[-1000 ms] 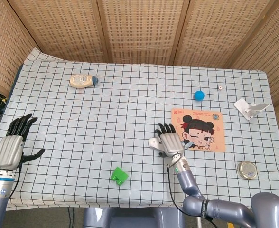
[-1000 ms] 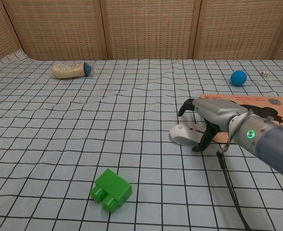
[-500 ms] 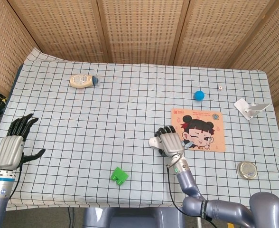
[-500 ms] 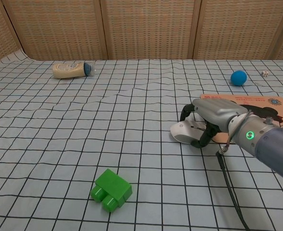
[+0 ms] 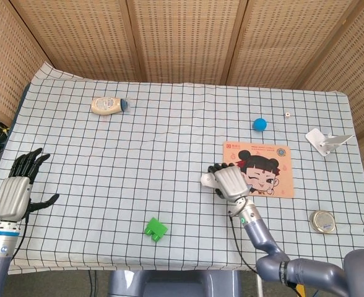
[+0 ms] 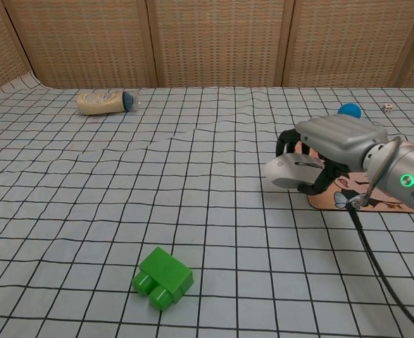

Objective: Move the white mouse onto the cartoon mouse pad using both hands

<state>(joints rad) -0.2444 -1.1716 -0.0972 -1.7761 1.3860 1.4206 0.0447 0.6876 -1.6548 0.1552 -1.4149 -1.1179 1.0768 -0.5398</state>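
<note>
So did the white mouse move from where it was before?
Yes. The white mouse, held by the right hand, has lifted off the cloth and shifted right, closer to the cartoon mouse pad.

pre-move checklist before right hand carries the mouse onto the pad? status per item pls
1. Right hand grips the white mouse: ok, fingers wrap it.
2. Mouse lifted off the tablecloth: ok in chest view.
3. Cartoon mouse pad bare where the mouse would land: ok, nothing lies on it.
4. Mouse over the pad: not ok, it hangs left of the pad's left edge.
5. Left hand helping: not ok, it is open at the table's far left edge.
6. Grip firmness: cannot tell.
</note>
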